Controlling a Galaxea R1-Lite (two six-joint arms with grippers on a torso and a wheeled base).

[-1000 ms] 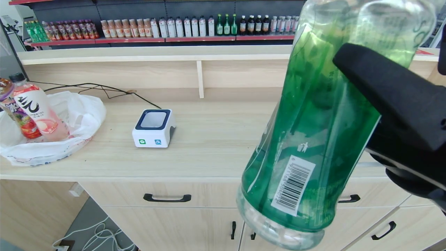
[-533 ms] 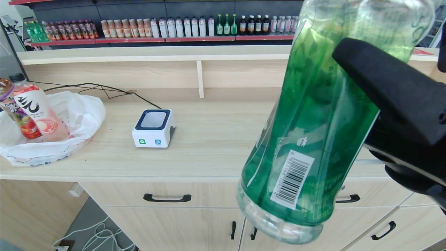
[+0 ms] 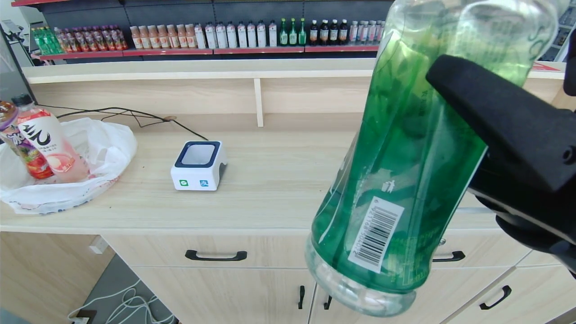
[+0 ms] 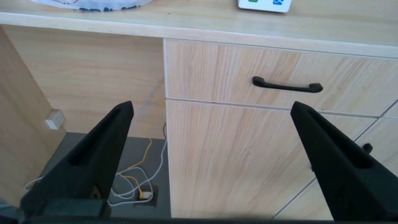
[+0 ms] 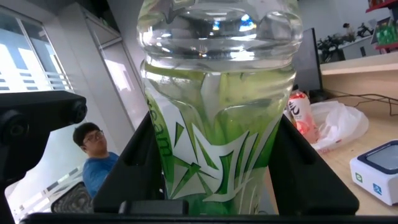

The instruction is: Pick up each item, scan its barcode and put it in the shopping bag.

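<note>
Closest to the head camera, the green bottle [image 3: 405,180] hangs in the air on the robot's right, clear of the desk [image 3: 270,180] and tilted, its clear base lowest. The right pincer [image 5: 219,168] is clamped on it, one black finger on each side of the labelled body. A white barcode [image 3: 375,234] on the label, low on the bottle near the base, faces the head camera.

The left pincer [image 4: 211,107] sits lower, in front of the cabinet below the desk top, its two fingers spread wide with nothing between them (a drawer handle [image 4: 287,85] shows beyond the gap).

On the desk, toward the left of the middle, stands the small white scanner [image 3: 198,165] with its dark-framed window facing up. A black cable [image 3: 135,114] runs along the desk behind it.

Farther left, well apart from the scanner, the white shopping bag [image 3: 108,144] lies crumpled and open. A pink bottle [image 3: 47,139] and a second bottle [image 3: 20,153] stand in it, touching each other.

Behind the desk's raised back, a red-edged shelf [image 3: 211,50] carries a row of drinks.
</note>
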